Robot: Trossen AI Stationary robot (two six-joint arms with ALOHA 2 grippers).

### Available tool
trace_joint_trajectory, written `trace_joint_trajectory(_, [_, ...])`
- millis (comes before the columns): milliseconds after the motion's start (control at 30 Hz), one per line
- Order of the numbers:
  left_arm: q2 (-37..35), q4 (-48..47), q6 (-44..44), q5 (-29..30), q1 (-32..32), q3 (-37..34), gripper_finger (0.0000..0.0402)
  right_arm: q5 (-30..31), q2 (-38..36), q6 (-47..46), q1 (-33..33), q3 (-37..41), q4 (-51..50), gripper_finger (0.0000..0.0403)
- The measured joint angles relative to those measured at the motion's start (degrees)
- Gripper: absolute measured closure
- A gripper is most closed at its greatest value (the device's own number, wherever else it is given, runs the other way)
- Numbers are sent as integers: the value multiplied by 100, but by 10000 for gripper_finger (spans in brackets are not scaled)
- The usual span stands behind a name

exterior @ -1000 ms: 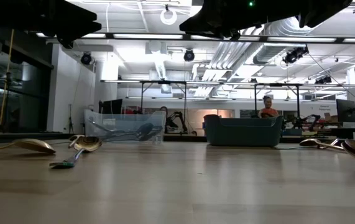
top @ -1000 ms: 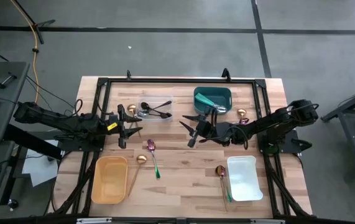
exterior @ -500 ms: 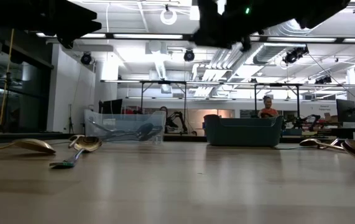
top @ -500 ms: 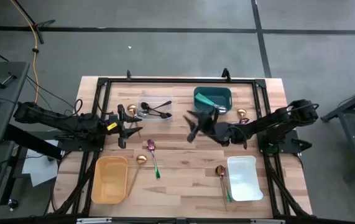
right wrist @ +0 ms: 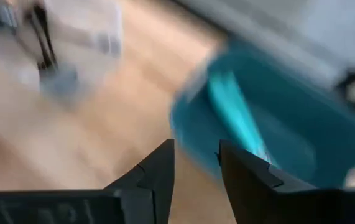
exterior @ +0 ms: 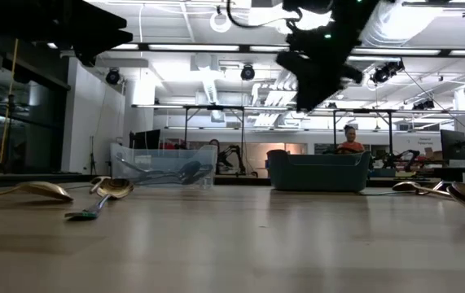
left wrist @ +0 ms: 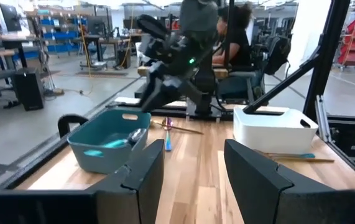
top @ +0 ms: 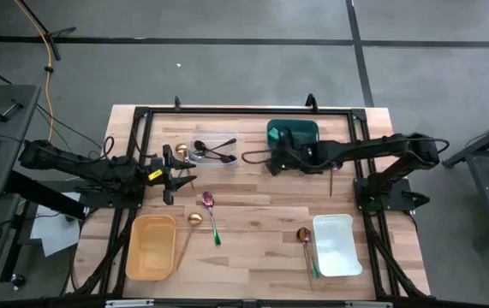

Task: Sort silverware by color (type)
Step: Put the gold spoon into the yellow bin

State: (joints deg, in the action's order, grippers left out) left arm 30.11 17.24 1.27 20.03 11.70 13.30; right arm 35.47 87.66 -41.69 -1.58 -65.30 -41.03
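While moving above the table (top: 253, 248) between the clear container (top: 227, 140) and the teal bin (top: 294, 122), holding the right claw (top: 271, 159) part-open and gripping nothing. Probably moving between picks: teal-handled utensils (right wrist: 239, 124) lying in the teal bin, black spoons (top: 218, 154) in the clear container. Leaving a gold spoon (top: 194, 220) and a pink-purple spoon (top: 208, 200) loose beside the orange container (top: 152, 248). Waiting with the left claw (top: 181, 175) open and empty near the clear container. Next, likely needing to be reaching down and closing on one slim handle.
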Motion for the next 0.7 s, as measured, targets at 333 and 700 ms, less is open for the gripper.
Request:
trace_joint_trajectory(333, [17, -151, 305, 2, 0, 0, 243, -713, 0, -3867, 867, 610, -3332, 281])
trace_joint_trajectory(700, [17, -155, 227, 4, -2, 0, 243, -1686, 2, -5204, 955, 2282, -2528, 281])
